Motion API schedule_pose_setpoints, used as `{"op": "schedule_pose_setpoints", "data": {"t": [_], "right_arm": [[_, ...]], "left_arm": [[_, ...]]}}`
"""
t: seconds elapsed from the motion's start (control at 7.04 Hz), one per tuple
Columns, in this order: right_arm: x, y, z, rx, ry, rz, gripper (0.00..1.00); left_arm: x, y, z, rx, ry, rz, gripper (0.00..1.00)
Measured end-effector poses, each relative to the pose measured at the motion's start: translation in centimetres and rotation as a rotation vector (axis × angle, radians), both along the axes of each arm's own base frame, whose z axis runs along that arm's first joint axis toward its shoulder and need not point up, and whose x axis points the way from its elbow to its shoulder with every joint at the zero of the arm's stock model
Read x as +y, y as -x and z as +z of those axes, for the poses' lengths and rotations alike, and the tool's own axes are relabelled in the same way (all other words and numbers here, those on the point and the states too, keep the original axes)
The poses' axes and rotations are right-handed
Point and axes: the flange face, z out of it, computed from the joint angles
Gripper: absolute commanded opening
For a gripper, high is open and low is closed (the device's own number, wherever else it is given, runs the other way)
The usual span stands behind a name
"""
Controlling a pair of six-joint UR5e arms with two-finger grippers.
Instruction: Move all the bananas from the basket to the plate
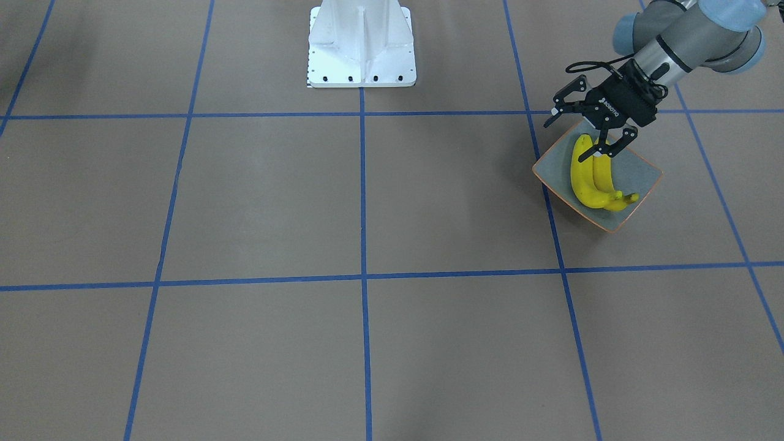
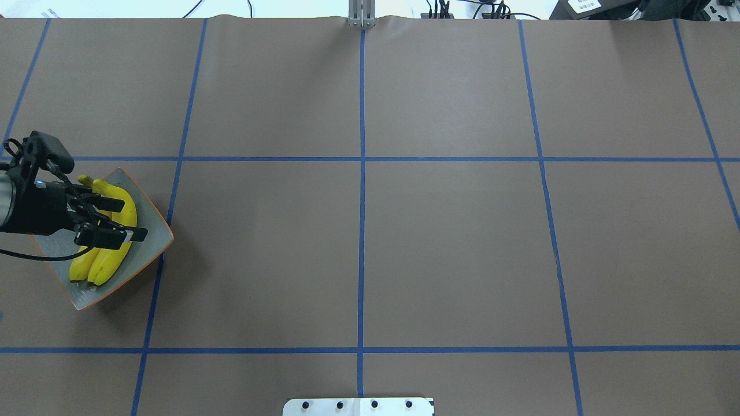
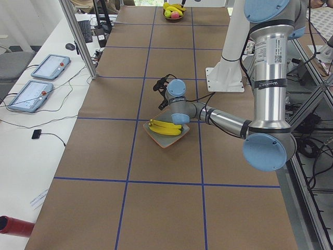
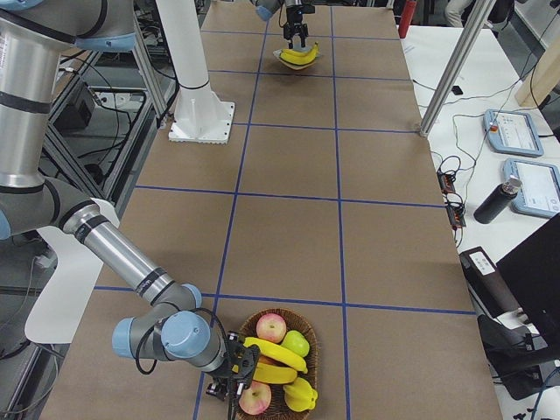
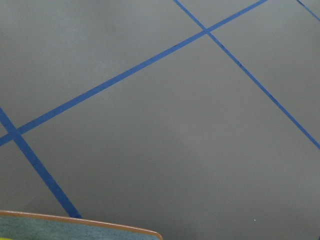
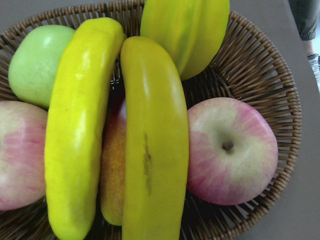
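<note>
Two yellow bananas lie side by side on the grey plate with the orange rim, at the robot's left end of the table; they also show in the overhead view. My left gripper is open and empty, hovering just above the bananas' ends on the plate. Two more bananas lie across the fruit in the wicker basket at the robot's right end. My right gripper is right beside the basket; it is open.
The basket also holds pink apples, a green apple and a greenish-yellow fruit. The white robot pedestal stands at mid-table on the robot's side. A metal post and tablets stand past the table's far edge.
</note>
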Motion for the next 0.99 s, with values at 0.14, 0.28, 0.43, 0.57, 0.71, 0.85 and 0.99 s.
{"op": "schedule_pose_setpoints", "data": {"t": [0.14, 0.28, 0.43, 0.57, 0.71, 0.85, 0.99], "right_arm": [[-0.7, 0.0, -0.3, -0.006, 0.002, 0.014, 0.81], [-1.0, 0.1, -0.5, -0.013, 0.005, 0.021, 0.81], [-1.2, 0.3, -0.5, -0.019, 0.010, 0.022, 0.79], [-1.4, 0.5, -0.5, -0.022, 0.012, 0.017, 0.76], [-1.5, 0.8, -0.6, -0.023, 0.014, 0.011, 0.72], [-1.6, 1.1, -0.6, -0.025, 0.018, 0.005, 0.63], [-1.8, 1.3, -0.6, -0.026, 0.020, -0.001, 0.36]], "left_arm": [[0.0, 0.1, 0.0, 0.000, 0.000, -0.001, 1.00], [0.1, 0.1, 0.0, 0.000, 0.000, -0.001, 1.00], [0.1, 0.1, 0.0, 0.001, -0.001, -0.001, 1.00], [0.0, 0.1, 0.0, 0.001, -0.001, -0.001, 1.00], [0.0, 0.1, 0.0, 0.001, -0.001, -0.001, 1.00], [0.0, 0.1, 0.0, 0.001, -0.001, -0.001, 1.00], [0.0, 0.0, -0.1, 0.001, -0.001, -0.001, 1.00]]}}
